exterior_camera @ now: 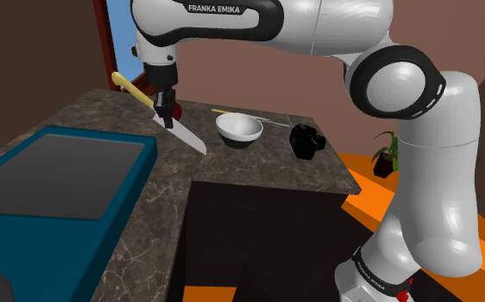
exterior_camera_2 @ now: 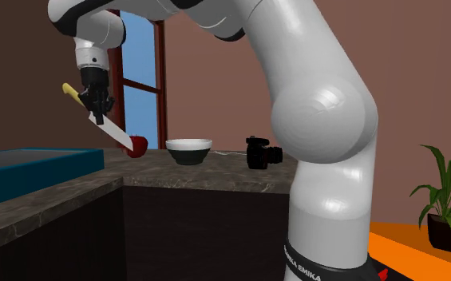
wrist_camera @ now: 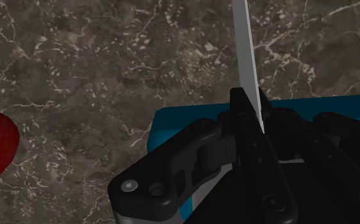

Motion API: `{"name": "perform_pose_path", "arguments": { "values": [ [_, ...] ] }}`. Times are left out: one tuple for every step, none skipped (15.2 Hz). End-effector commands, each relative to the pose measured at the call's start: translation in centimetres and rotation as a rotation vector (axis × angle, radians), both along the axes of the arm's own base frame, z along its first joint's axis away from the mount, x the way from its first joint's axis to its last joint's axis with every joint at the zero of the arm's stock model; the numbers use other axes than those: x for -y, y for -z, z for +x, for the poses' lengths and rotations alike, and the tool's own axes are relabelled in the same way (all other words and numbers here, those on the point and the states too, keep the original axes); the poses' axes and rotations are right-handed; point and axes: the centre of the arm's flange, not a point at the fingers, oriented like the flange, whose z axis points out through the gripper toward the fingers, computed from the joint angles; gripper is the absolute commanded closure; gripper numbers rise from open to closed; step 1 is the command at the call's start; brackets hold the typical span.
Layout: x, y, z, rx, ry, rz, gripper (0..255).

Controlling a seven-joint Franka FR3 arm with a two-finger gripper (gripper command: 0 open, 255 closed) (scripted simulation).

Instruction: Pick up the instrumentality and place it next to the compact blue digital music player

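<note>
Hand [exterior_camera: 166, 114] clamped on yellow-handled knife [exterior_camera: 187, 137], raised above dark marbled counter [exterior_camera: 266, 169], brown walls [exterior_camera: 257, 73], orange floor [exterior_camera: 378, 208]

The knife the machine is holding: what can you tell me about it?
The knife has a yellow handle and a plain pale grey blade tapering to a point. The black gripper is shut on it where handle meets blade. It hangs tilted above the dark stone-look counter, handle up, blade slanting down; nothing else touches it.
</note>
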Motion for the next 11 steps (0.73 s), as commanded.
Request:
{"name": "perform_pose_path", "arguments": {
  "values": [
    [-1.5, 0.0, 0.7, -0.001, 0.002, 0.000, 255],
    [-1.5, 0.6, 0.7, -0.001, 0.002, 0.000, 255],
    [-1.5, 1.1, 0.7, -0.001, 0.002, 0.000, 255],
    [-1.5, 1.6, 0.7, -0.001, 0.002, 0.000, 255],
    [-1.5, 2.2, 0.7, -0.001, 0.002, 0.000, 255],
    [-1.5, 2.7, 0.7, -0.001, 0.002, 0.000, 255],
    [-1.5, 3.2, 0.7, -0.001, 0.002, 0.000, 255],
    [-1.5, 3.7, 0.7, -0.001, 0.002, 0.000, 255],
    [-1.5, 4.3, 0.7, -0.001, 0.002, 0.000, 255],
    [-1.5, 4.8, 0.7, -0.001, 0.002, 0.000, 255],
    [-1.5, 5.3, 0.7, -0.001, 0.002, 0.000, 255]
  ]
}}
